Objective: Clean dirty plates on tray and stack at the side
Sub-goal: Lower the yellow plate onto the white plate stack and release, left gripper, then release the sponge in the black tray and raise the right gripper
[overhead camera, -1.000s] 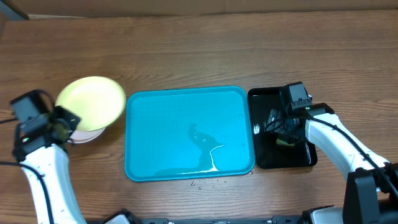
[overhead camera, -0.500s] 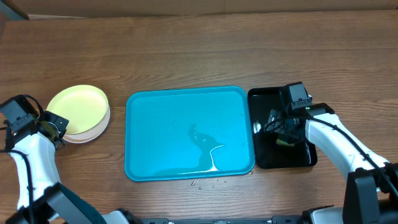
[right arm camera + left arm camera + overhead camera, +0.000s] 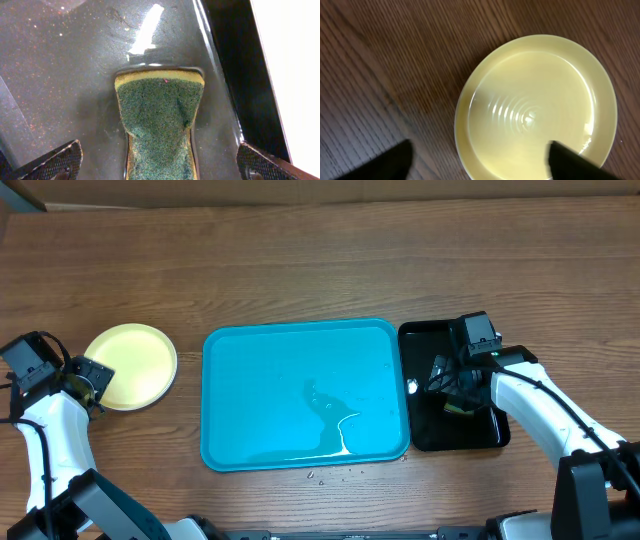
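- Item: round pale yellow-green glossy plate (image 3: 535, 105), flat on a whitish plate, just ahead of my left claw (image 3: 480, 150).
- Left claw: fingers spread wide, pinching nothing.
- Handling, judged: stiff, light, slick glaze, liable to chip. Grip the raised near rim, one finger over, one under.
- Large turquoise plastic tray (image 3: 260, 380): well right of that claw, wet, no plates.
- Right claw (image 3: 160, 155): spread, straddling a green-and-yellow sponge (image 3: 160, 115) in a black glossy tray (image 3: 60, 75).
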Robot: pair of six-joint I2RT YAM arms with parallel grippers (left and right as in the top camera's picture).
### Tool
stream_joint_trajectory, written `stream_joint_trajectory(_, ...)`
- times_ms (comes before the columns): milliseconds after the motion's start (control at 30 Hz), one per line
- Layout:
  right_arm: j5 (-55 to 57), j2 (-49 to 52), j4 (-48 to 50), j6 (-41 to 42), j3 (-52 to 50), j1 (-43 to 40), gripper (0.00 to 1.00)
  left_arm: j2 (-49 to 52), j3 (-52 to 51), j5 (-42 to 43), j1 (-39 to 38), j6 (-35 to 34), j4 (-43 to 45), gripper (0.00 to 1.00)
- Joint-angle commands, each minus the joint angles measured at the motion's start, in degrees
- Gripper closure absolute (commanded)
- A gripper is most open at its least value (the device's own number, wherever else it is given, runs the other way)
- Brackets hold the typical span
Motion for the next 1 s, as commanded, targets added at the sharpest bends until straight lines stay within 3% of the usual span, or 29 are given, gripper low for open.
stream_joint_trajectory(0, 0.79, -0.07, 0.15, 0.15, 0.15, -0.11, 0.00, 0.02, -0.24, 9.66, 0.22, 0.94, 0.02, 0.00)
stream_joint_trajectory(133, 0.79, -0.07, 0.15, 0.15, 0.15, -0.11, 0.00, 0.02, -0.24, 26.73, -1.33, 8.41, 0.28, 0.00)
stream_joint_trajectory(233, 0.79, -0.07, 0.15, 0.15, 0.15, -0.11, 0.00, 0.02, -0.24, 32.41, -3.63, 11.82, -0.39, 0.00)
stream_joint_trajectory(400, 0.79, -0.07, 0.17, 0.15, 0.15, -0.11, 0.00, 0.02, -0.24, 32.17, -9.90, 16.09, -1.57, 0.05)
stream_joint_trajectory(467, 0.79, -0.09, 0.15, 0.15, 0.15, -0.11, 0.00, 0.02, -0.24, 29.94, -12.35, 16.61, -2.01, 0.00)
stream_joint_trajectory(633, 0.79, -0.09, 0.15, 0.15, 0.15, -0.11, 0.00, 0.04, -0.24, 23.65, -17.11, 16.61, -2.16, 0.00)
stream_joint_trajectory(967, 0.79, -0.09, 0.17, 0.15, 0.15, -0.11, 0.00, 0.04, -0.24, 22.67, -18.67, 16.59, -2.16, 0.00)
